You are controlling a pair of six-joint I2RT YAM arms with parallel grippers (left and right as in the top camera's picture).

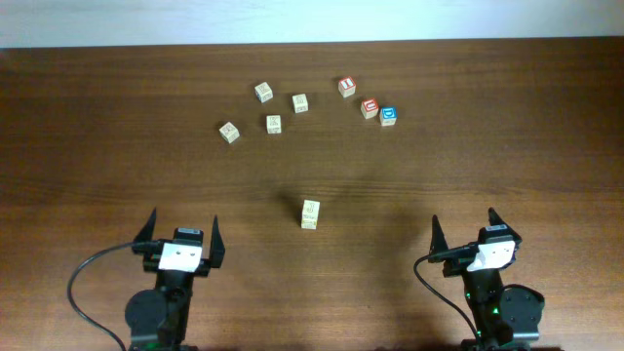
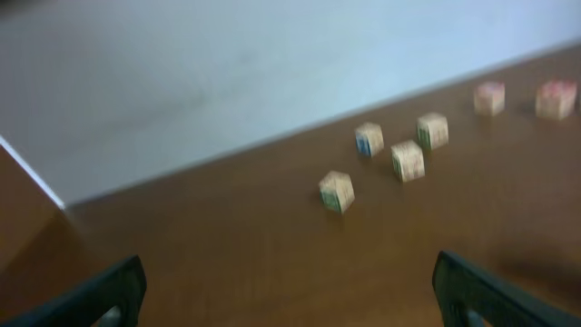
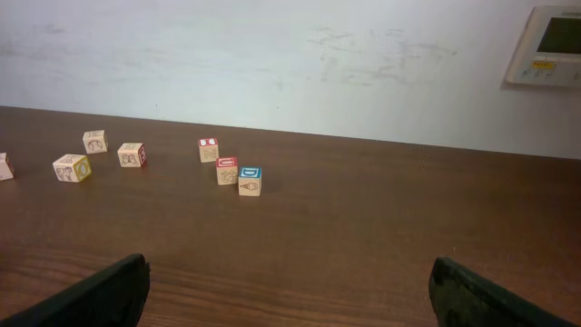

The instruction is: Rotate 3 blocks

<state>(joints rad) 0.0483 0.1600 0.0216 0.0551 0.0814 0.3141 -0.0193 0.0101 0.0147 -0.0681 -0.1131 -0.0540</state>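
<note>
A pale tan block lies alone mid-table, looking two cubes long; neither wrist view shows it. At the far right of the back group sit a blue-topped block and two red-faced blocks; their letters are too small to read. My left gripper hangs open near the front left, nothing between its fingers. To the right, my right gripper is also open and empty. Both are well short of every block.
Several pale wooden cubes are scattered at the back left of centre, blurred in the left wrist view. A white wall borders the table's far edge. A wall panel shows at upper right.
</note>
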